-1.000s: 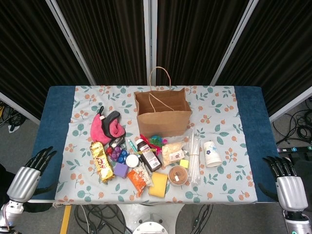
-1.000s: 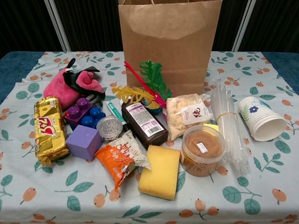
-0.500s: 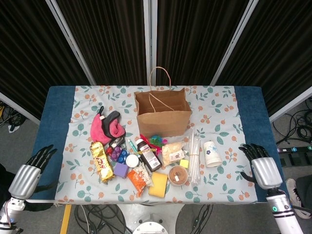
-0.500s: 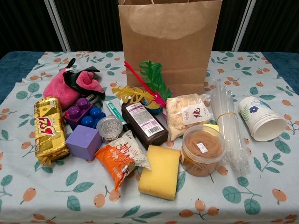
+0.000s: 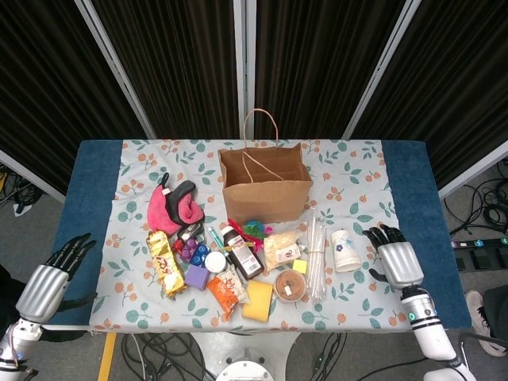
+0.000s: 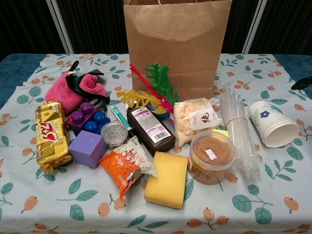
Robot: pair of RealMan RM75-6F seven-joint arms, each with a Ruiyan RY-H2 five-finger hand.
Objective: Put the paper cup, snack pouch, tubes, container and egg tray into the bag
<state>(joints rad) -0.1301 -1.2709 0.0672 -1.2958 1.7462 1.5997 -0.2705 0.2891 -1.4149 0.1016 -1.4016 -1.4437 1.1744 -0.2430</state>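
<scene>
A brown paper bag (image 5: 264, 184) (image 6: 178, 44) stands open at the table's middle back. In front of it lie a white paper cup (image 5: 344, 249) (image 6: 272, 124) on its side, a banded bundle of clear tubes (image 5: 317, 254) (image 6: 239, 131), a round container (image 5: 290, 285) (image 6: 211, 156) with brown contents, and an orange snack pouch (image 5: 228, 292) (image 6: 127, 165). A purple and blue knobbed piece (image 6: 87, 119) sits left of them. My right hand (image 5: 393, 258) hovers just right of the cup, fingers apart and empty; one dark fingertip (image 6: 302, 83) shows in the chest view. My left hand (image 5: 51, 274) stays off the table's left front corner, holding nothing.
A pink cloth (image 5: 173, 208), gold snack pack (image 5: 165, 262), purple cube (image 6: 87, 148), yellow sponge (image 6: 166, 179), brown bottle (image 6: 150, 129), feathers (image 6: 156, 83) and a pouch of pale flakes (image 6: 195, 119) crowd the front middle. The floral tablecloth (image 5: 357, 178) is bare beside the bag.
My right hand has moved left and forward, from off the table's right front corner to just beside the paper cup. The left hand has barely shifted. The objects have not moved.
</scene>
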